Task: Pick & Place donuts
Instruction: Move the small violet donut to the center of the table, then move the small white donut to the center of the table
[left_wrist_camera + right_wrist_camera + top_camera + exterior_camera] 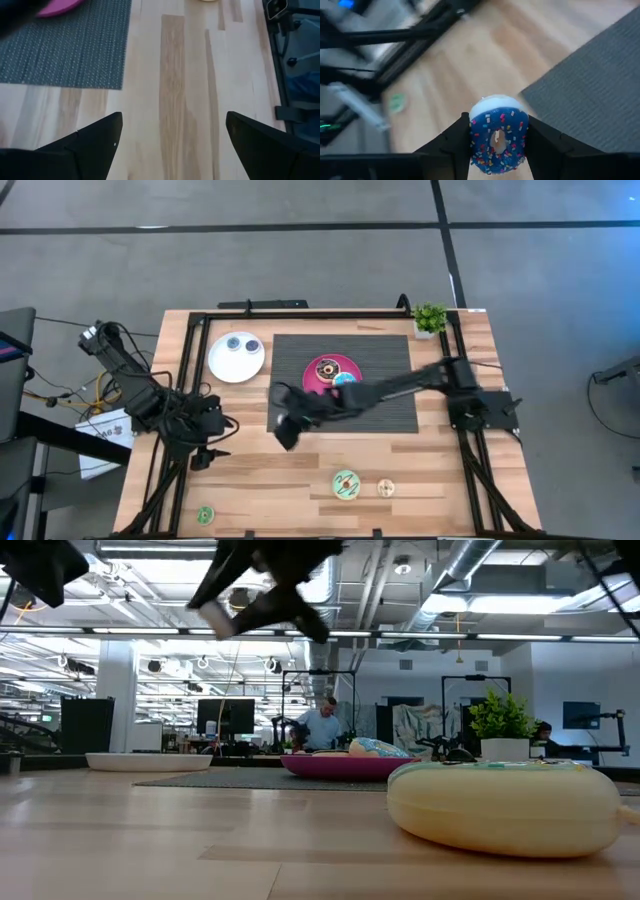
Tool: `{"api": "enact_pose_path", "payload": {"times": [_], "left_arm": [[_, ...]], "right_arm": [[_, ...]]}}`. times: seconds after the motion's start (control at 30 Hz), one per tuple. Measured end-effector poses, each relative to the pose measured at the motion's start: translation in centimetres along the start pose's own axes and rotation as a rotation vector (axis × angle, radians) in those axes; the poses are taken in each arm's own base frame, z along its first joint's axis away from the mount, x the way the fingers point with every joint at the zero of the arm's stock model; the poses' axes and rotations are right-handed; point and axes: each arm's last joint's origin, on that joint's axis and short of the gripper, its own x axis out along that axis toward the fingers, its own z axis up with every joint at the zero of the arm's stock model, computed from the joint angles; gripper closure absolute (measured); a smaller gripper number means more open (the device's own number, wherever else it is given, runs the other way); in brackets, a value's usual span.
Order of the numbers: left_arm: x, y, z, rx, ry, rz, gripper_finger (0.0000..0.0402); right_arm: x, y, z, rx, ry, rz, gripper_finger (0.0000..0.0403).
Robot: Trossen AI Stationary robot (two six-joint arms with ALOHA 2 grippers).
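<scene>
I count two plates: a pink plate (318, 380) on the dark mat (390, 415) and a white plate (222, 365) beside the mat, toward the left arm's side. On the pink plate I see a chocolate-brown donut (326, 368) and a light blue donut (345, 378). The white plate carries two tiny donuts (241, 343). Loose on the counter (260, 480) are three more: a pale green donut (346, 485), a small cream donut (386, 488) just beside it, and a small green donut (204, 515) near the front left corner. One further piece, the blue sprinkled donut (497, 135), sits in the right gripper (495, 145), whose jaws are closed on its two sides. That makes eight I can account for (the pair on the white plate is too small to tell colours with certainty).

The right gripper (287, 430) hangs over the mat's front left corner, clear of both plates. The left gripper (170, 137) waits at the counter's left edge with its jaws spread wide and nothing between them. Open wood lies along the front, between the mat and the loose donuts.

Only the right wrist view shows the held donut clearly; from overhead the gripper hides most of it. The low view shows a cream-coloured donut (500, 802) close up, the pink plate (345, 765) behind it, a potted plant (500, 725), and a person (322, 725) in the room beyond.
</scene>
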Motion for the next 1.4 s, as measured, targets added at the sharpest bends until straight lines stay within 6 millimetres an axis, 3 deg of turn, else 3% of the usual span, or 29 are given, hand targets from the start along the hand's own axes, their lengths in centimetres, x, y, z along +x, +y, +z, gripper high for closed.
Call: {"api": "enact_pose_path", "payload": {"times": [0.17, 0.43, 0.7, 1.07, 1.3, 1.4], "left_arm": [[-0.2, -0.3, -0.3, -0.022, 0.005, -0.018, 0.0052], [-0.4, -0.6, -0.5, -0.042, -0.014, -0.016, 0.0052], [-0.4, -0.8, -0.6, -0.054, -0.023, -0.019, 0.0052], [-0.4, -0.8, -0.6, -0.074, -0.03, -0.019, 0.0052], [-0.4, -0.8, -0.6, -0.072, -0.029, -0.018, 0.0052], [-0.4, -0.8, -0.6, -0.069, -0.029, -0.017, 0.0052]], "right_arm": [[3.4, -1.9, 2.9, -0.01, 0.115, -0.166, 0.0254], [7.6, -3.5, 2.6, -0.015, 0.238, -0.263, 0.0248], [8.9, -4.6, 1.8, 0.018, 0.282, -0.289, 0.0213], [8.9, -5.0, 1.4, 0.011, 0.302, -0.339, 0.0148], [8.8, -4.9, 1.3, 0.009, 0.308, -0.342, 0.0136], [7.8, -4.6, 1.8, -0.001, 0.305, -0.336, 0.0136]]}}
